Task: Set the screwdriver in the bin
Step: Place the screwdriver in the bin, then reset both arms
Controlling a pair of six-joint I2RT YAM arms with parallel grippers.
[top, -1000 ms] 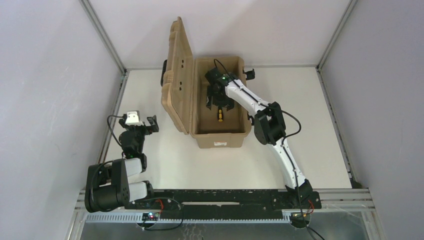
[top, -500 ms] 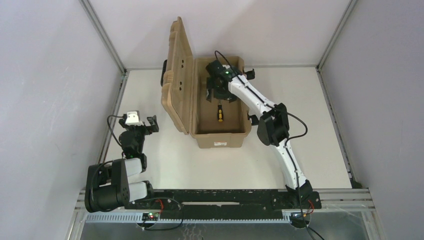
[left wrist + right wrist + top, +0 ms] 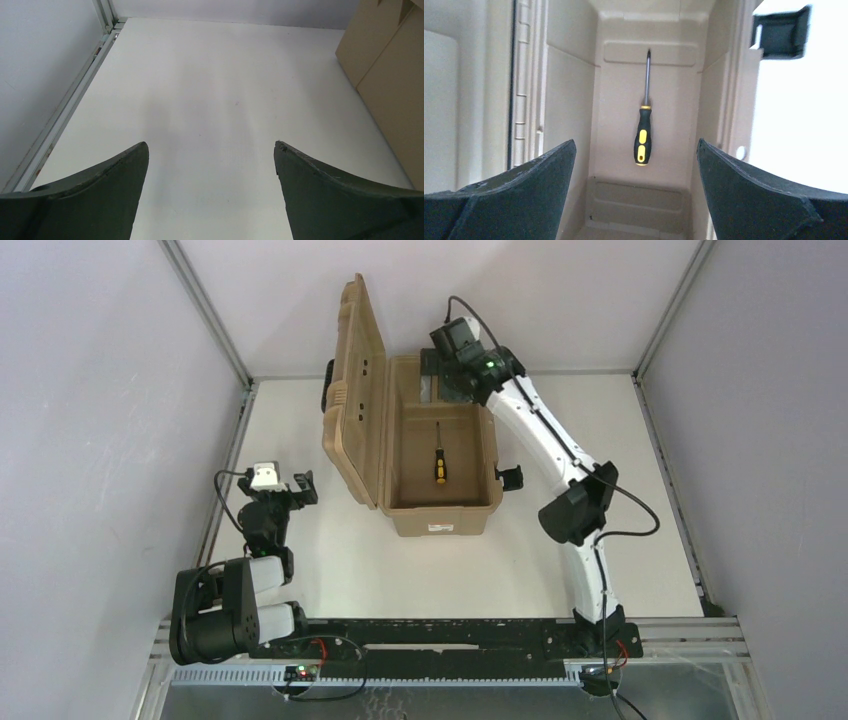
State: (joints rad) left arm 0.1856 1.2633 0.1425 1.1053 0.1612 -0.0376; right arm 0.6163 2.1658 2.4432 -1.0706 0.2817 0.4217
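White tbl w/ screwdriver inside open bin.

The bin sits toward the far middle of the bench, its lid standing open along its left side. The screwdriver lies alone on the bin's floor, about midway between the side walls, shaft toward the far end and handle toward the near end. The right gripper hangs above the bin's far end, apart from the screwdriver. The left gripper is over bare bench at the near left, left of the lid.
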